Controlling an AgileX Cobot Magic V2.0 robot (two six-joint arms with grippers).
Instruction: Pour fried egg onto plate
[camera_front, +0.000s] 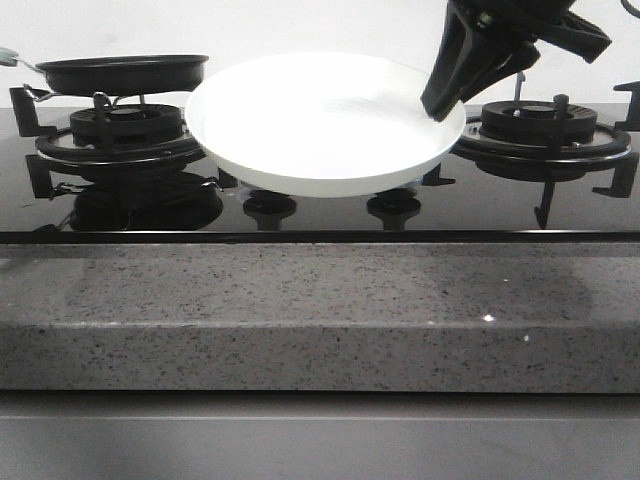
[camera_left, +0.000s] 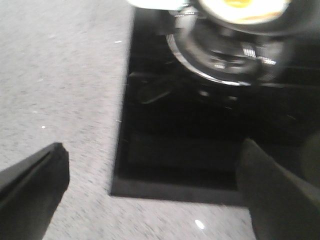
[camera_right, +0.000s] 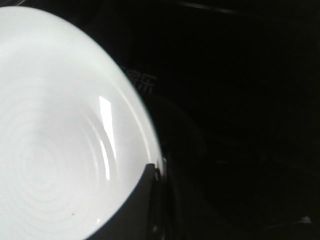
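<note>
My right tool (camera_front: 443, 108) is clenched on the plate (camera_front: 320, 125), gripping its rim at the right edge; in the right wrist view one dark finger (camera_right: 132, 210) lies across the white inner surface of the plate (camera_right: 55, 150) at the rim; the plate hangs lifted and a little tilted above the middle of the black glass stove (camera_front: 320, 215), between the two burners, clear of the glass; its inside is bare white. My left tool (camera_left: 150, 200) is released, its two dark fingers (camera_left: 30, 190) spread wide apart with nothing between them, hovering over the near corner of the stove (camera_left: 180, 150) and the grey speckled table (camera_left: 60, 75). The fried egg (camera_left: 242, 7) lies in the black frying pan (camera_front: 122, 73) on the left burner (camera_front: 115, 130), well apart from the plate.
</note>
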